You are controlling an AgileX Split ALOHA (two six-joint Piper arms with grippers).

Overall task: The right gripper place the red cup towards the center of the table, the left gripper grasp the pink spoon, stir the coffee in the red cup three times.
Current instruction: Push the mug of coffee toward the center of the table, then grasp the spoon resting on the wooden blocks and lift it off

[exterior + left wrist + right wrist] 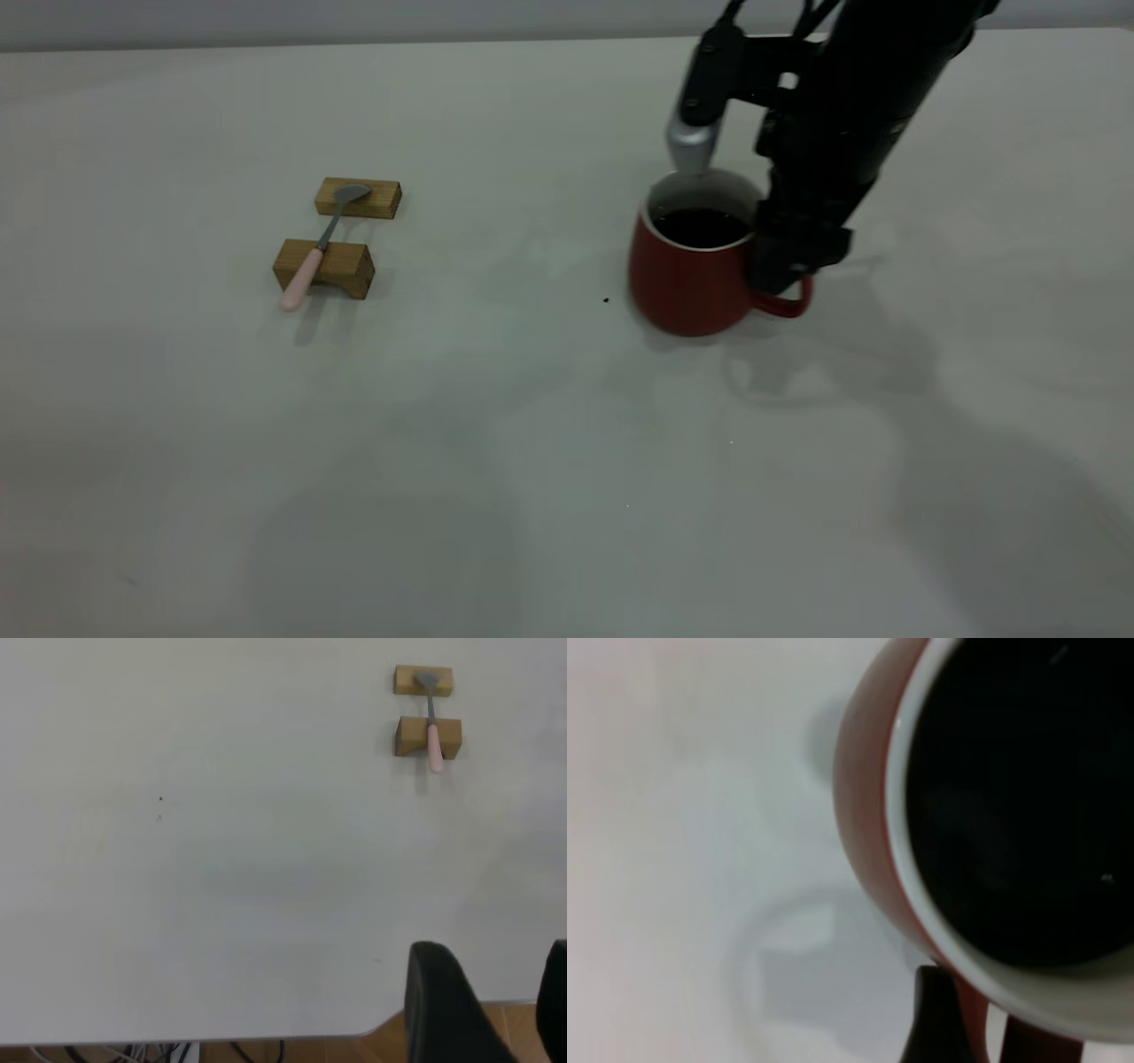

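The right gripper reaches down from the upper right of the exterior frame to the handle side of the cup. Its black fingers sit against the red handle, closed narrowly on it, as the right wrist view shows at its lower edge with red between the two dark tips. There is one cup, standing upright on the table right of centre in the exterior frame, its loop handle pointing right. It holds coffee, a dark round surface below the white rim.

The left gripper shows only in the left wrist view, at the lower right corner, as two dark fingers spread apart with nothing between them, hanging over the table edge and well apart from everything else.

One spoon lies left of centre in the exterior frame. Its grey bowl rests on the far block and its pink handle crosses the near block, the end sticking out past it toward the lower left. There are two blocks, brown wood, set near each other with a gap between. One small dark speck lies on the table just left of the cup.
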